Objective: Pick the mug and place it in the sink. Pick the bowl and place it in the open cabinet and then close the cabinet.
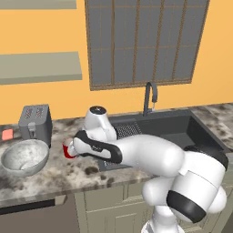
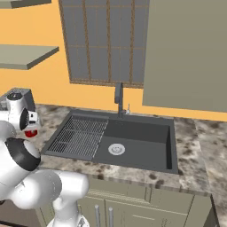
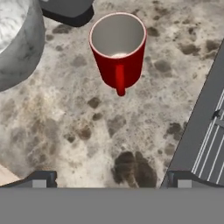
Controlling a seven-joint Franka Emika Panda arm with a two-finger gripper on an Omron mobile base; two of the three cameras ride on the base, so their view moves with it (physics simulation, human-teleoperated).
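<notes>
- No text, label, brand, number or sign can be read on anything in these views.

You have bare table (image 3: 65, 131) between your hand (image 3: 109, 181) and the mug (image 3: 118, 50), so the way straight in is free. The bowl (image 3: 17, 39) crowds the mug on one side and the toaster (image 1: 35, 122) stands just behind it. On the other side the sink (image 2: 142, 142) rim and ribbed drainer (image 3: 210, 144) run close alongside.
</notes>
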